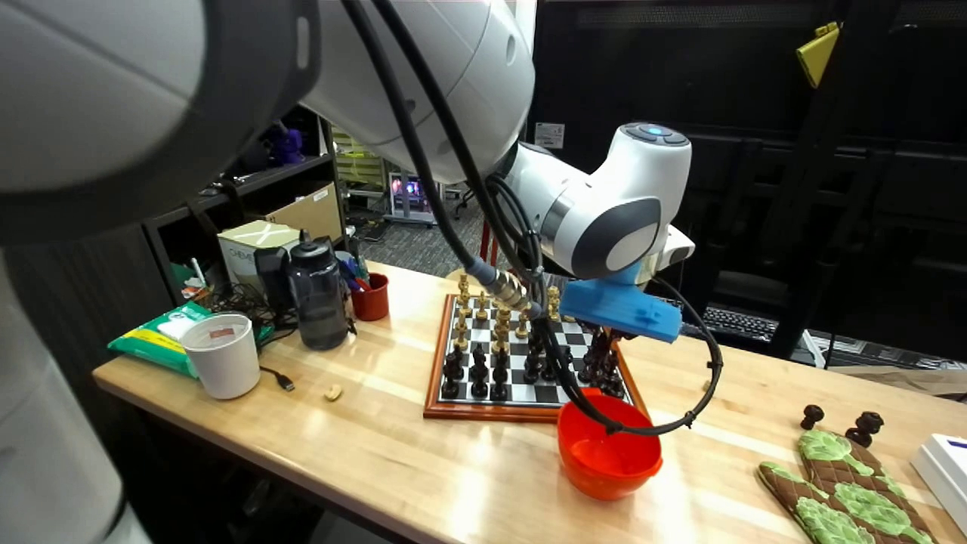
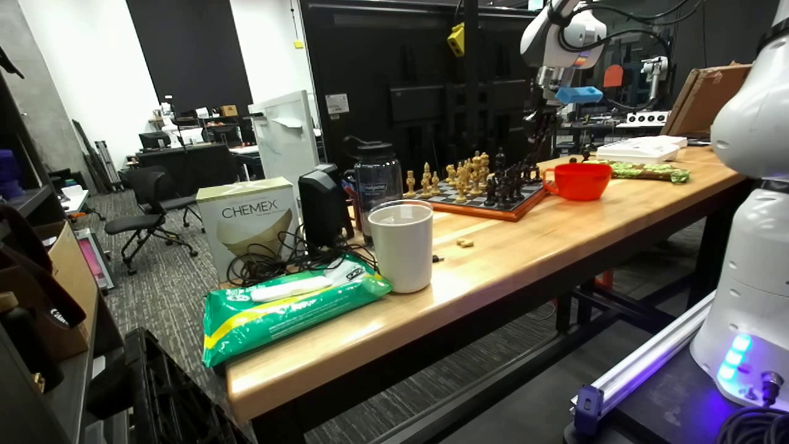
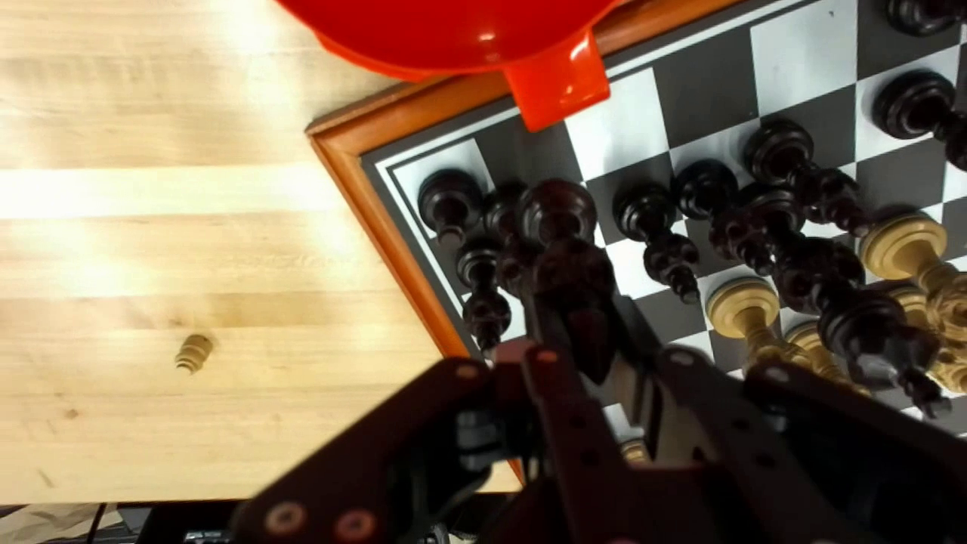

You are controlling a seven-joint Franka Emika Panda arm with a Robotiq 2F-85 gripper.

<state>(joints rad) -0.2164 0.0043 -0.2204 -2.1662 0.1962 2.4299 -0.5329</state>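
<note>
A dark chess piece (image 3: 557, 210) is in the gripper (image 3: 584, 332), with the fingers squeezed in narrow around its upper part. The piece is nearly black and shiny, and its fat round foot points down. It is over the board (image 3: 415, 279), close to the corner where the red cup (image 3: 453, 38) has its handle over the rim; I can't tell if the foot touches a square. Black pieces (image 1: 478, 372) and tan pieces (image 2: 425, 182) stand on the black and white squares. The board sits on a pale wood table (image 1: 378, 446). At one table corner is a green pack (image 2: 290, 314), with a white tub (image 2: 400, 250) just beside it. Toward the table's other end lie a leafy oven mitt (image 1: 857, 502) and loose black pieces (image 1: 812, 415). The room has gray carpet (image 2: 185, 320) and a black chair (image 2: 145, 225).
</note>
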